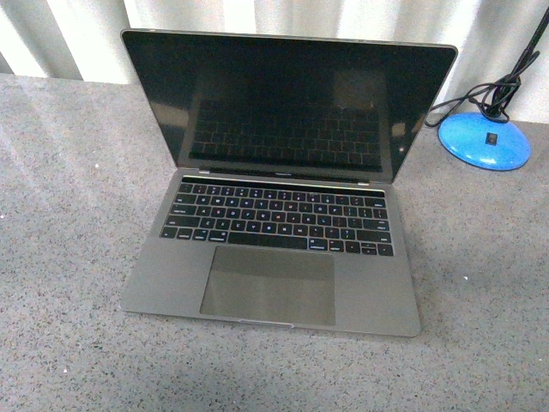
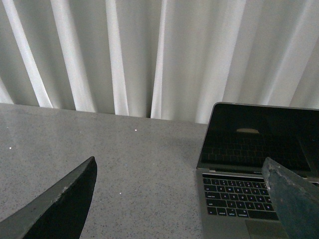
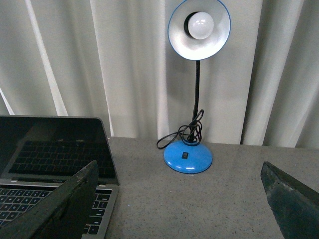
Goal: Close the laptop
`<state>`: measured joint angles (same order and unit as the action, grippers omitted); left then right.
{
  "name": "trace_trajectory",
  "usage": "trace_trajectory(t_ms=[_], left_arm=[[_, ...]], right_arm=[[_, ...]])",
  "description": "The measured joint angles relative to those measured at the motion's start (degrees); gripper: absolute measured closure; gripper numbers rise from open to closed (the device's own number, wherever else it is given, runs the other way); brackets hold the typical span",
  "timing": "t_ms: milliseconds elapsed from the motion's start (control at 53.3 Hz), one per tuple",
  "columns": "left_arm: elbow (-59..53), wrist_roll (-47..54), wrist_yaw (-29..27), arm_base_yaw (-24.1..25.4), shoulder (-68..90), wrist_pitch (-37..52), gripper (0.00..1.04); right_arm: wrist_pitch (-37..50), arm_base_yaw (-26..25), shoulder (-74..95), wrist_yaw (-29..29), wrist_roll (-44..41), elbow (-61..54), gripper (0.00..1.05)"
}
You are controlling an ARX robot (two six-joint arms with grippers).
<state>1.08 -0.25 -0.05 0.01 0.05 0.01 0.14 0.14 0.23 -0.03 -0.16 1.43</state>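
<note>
A grey speckled surface (image 1: 69,257) is in front of me, and a pale pleated curtain (image 2: 149,50) hangs behind its far edge. The laptop (image 1: 274,215) sits in the middle of the surface, with the lid open and the screen dark. To its far right, not touching it, stands a blue lamp (image 1: 485,142) with a black cable on its base. The left end effector (image 2: 179,162) is to the left of the laptop, fingers wide apart, holding nothing. The right end effector (image 3: 179,165) is also spread and holds nothing.

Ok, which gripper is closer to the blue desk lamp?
Right. The right gripper points straight at the lamp, open, with bare table between. The left gripper sits on the laptop's other side, with the lamp outside its view.
</note>
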Motion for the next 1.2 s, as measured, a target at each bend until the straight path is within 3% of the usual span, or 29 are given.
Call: trace_trajectory(t_ms=[619, 657, 694, 713, 769, 845, 920, 1070, 1201], left_arm=[[0.00, 0.00, 0.00, 0.00, 0.00, 0.00, 0.07], [0.63, -1.75, -4.92, -1.38, 1.62, -2.12, 0.07], [3.87, -7.52, -18.34, -5.77, 6.78, -9.86, 0.07], [4.79, -9.16, -21.68, -6.93, 8.52, -11.65, 0.07], [7.80, -16.98, -39.93, -11.85, 18.69, -17.92, 0.07], [7.72, -22.91, -51.71, -12.70, 23.58, -18.60, 0.07], [7.74, -25.51, -58.07, -11.37, 23.28, -18.53, 0.07], [7.72, -25.14, -54.07, -5.88, 19.23, -16.83, 0.07], [7.85, -18.43, -41.94, 3.85, 23.58, -4.96, 0.07]], right_arm=[[0.00, 0.00, 0.00, 0.00, 0.00, 0.00, 0.10], [0.00, 0.00, 0.00, 0.00, 0.02, 0.00, 0.10], [-0.72, -0.42, 0.48, -1.27, -0.13, 0.20, 0.10], [-3.48, -1.29, 1.68, -3.41, -0.52, 1.11, 0.10], [-11.21, -4.26, 7.23, -13.03, -1.27, 4.17, 0.10], [-12.90, -6.99, 15.08, -20.65, -1.51, 5.38, 0.10], [-10.71, -8.35, 19.50, -22.03, -1.51, 5.35, 0.10], [-2.97, -9.97, 24.79, -23.91, -1.81, 5.90, 0.10], [7.63, -9.20, 35.19, -23.78, -3.10, 7.23, 0.10]])
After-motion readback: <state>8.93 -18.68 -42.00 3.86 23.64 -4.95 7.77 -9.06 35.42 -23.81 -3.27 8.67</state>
